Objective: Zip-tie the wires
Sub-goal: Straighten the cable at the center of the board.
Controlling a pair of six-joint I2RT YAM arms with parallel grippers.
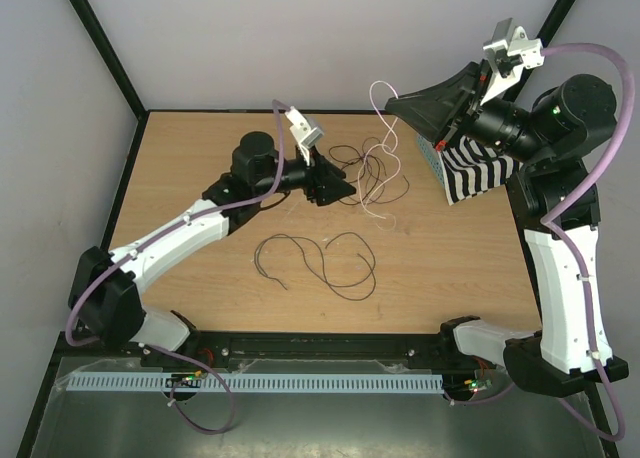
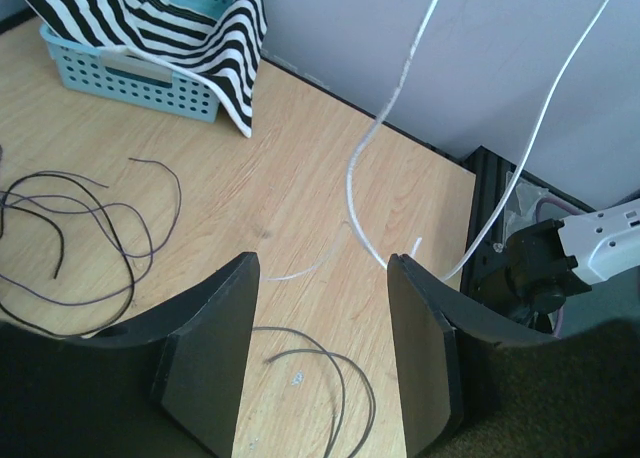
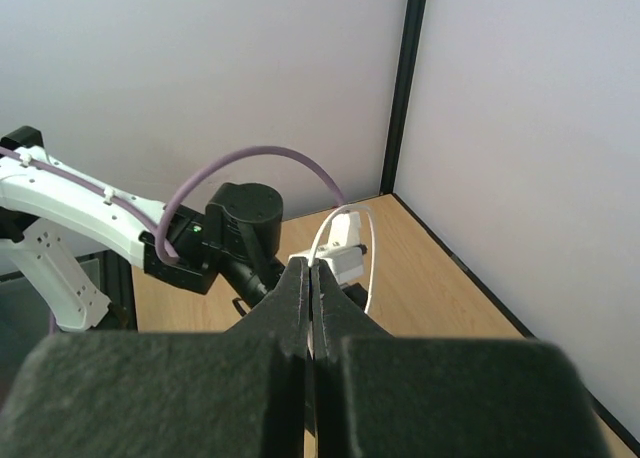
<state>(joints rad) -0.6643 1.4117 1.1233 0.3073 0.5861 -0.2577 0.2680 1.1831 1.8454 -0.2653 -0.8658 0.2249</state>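
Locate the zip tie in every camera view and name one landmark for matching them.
Top external: the zip tie dangles from the right pincer, upper right of centre.
Left wrist: the zip tie is a pale curve from the top edge down to mid-frame.
Right wrist: the zip tie is a white loop rising from the shut pincer's tips, centre.
Shared landmark: the wooden table, in all three.

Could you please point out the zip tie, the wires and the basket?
zip tie (image 2: 352, 173): left wrist view, on its bend.
wires (image 1: 374, 270): top external view, right bend of the near loop.
basket (image 2: 130, 83): left wrist view, on its front wall.
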